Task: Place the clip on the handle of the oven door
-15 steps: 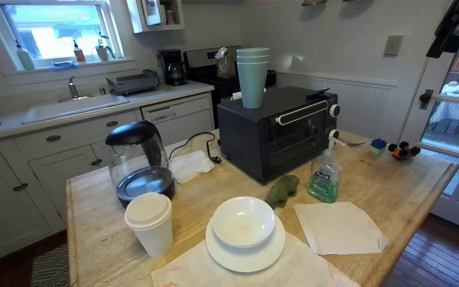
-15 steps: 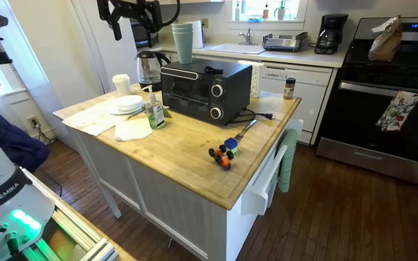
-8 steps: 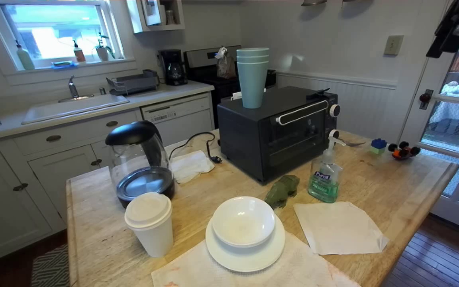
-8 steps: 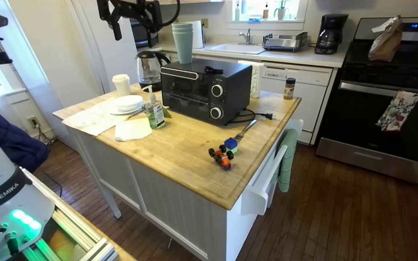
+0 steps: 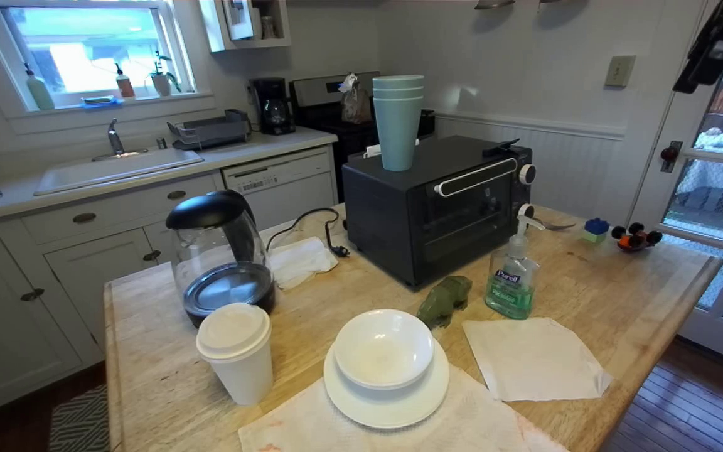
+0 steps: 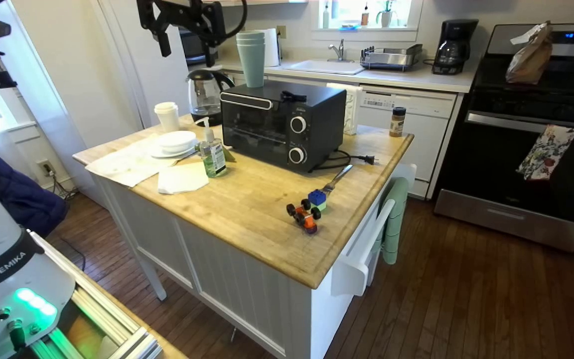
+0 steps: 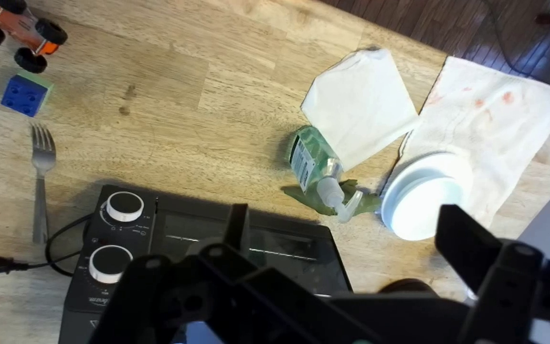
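The clip (image 5: 501, 147) is small and black and lies on top of the toaster oven near its front edge on the knob side; it also shows in an exterior view (image 6: 293, 97). The handle (image 5: 477, 178) is a pale-edged bar along the top of the oven door (image 5: 465, 226); both show in both exterior views, with the handle (image 6: 246, 101) above the glass. In the wrist view the oven door (image 7: 280, 253) is partly covered by my gripper (image 7: 344, 210), and the clip is hidden. The gripper is open and empty, high above the table and oven, also in an exterior view (image 6: 188, 57).
Stacked green cups (image 5: 398, 125) stand on the oven. A sanitizer bottle (image 5: 513, 276) and a green figurine (image 5: 444, 301) stand before the door. A bowl (image 5: 384, 348) on a plate, a kettle (image 5: 220, 251), a fork (image 6: 337, 180), a block (image 6: 317, 198) and a toy car (image 6: 304, 215) are around.
In an exterior view my gripper has shifted slightly right, and its second finger now shows more. The clip, the oven and the table objects have not moved.
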`<state>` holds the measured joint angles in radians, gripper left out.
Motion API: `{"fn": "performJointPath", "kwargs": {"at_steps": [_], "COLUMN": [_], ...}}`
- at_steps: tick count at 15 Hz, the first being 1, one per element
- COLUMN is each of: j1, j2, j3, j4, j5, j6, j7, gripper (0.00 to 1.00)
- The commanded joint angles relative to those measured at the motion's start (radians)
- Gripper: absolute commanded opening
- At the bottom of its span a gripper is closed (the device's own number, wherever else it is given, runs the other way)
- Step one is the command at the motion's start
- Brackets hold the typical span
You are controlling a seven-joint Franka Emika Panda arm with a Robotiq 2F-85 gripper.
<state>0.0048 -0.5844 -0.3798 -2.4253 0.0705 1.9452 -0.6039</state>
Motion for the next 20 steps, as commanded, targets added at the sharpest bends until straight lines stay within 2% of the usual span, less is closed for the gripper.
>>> {"fn": "performJointPath", "kwargs": {"at_steps": [1,6,10,16,20], "j1": [-0.047,-0.087,-0.108,-0.095,-0.094], "j2": [0.042,0.113,0.182,0.257,0.274], "j3": [-0.004,-0.038,-0.034,-0.018,-0.003], "j4": [-0.004,-0.018,-0.053,-0.106,-0.127], "j5": [0.07,0.212,0.311,0.505,0.67], "j6": [0.061,0.192,0.37,0.563,0.683], "j7": [0.045,0.12,0.196,0.334,0.375], "gripper": [1.0,1.0,1.0,1.0,1.0]}}
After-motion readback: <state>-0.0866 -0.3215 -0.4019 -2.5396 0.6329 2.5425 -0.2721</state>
